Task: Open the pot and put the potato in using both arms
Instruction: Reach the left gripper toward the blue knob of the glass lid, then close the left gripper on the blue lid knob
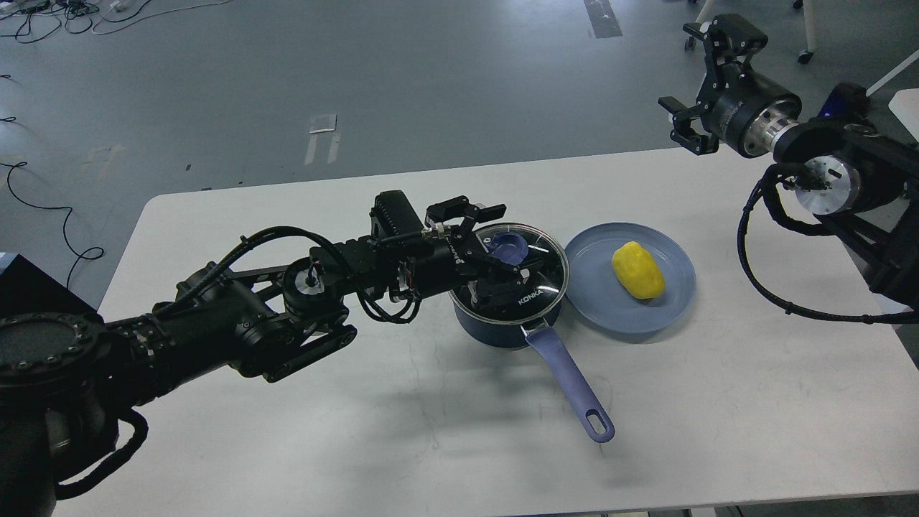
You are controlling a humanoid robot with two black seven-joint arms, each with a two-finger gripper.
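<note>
L pincer (495, 240) open astride lid knob (511, 248); R pincer (689, 86) open, empty (potato (637, 270) on plate (596, 301)).

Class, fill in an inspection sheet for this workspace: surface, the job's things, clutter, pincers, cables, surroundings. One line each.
Surface: white table, faint scuffs, rounded corner at far left.
Job's things: pot near the table's middle, glass lid still on it, blue handle pointing toward the robot; potato lying on the light-blue plate just right of the pot.
Clutter: nothing seen.
Pincers: left pincer at the lid's blue knob, fingers on either side of it, contact not clear; right pincer open, raised beyond the table's far right edge, holding nothing.
Cables: black looms along both arms; loose cables on the floor at far left.
Surroundings: grey floor with tape marks; furniture legs at top right.
</note>
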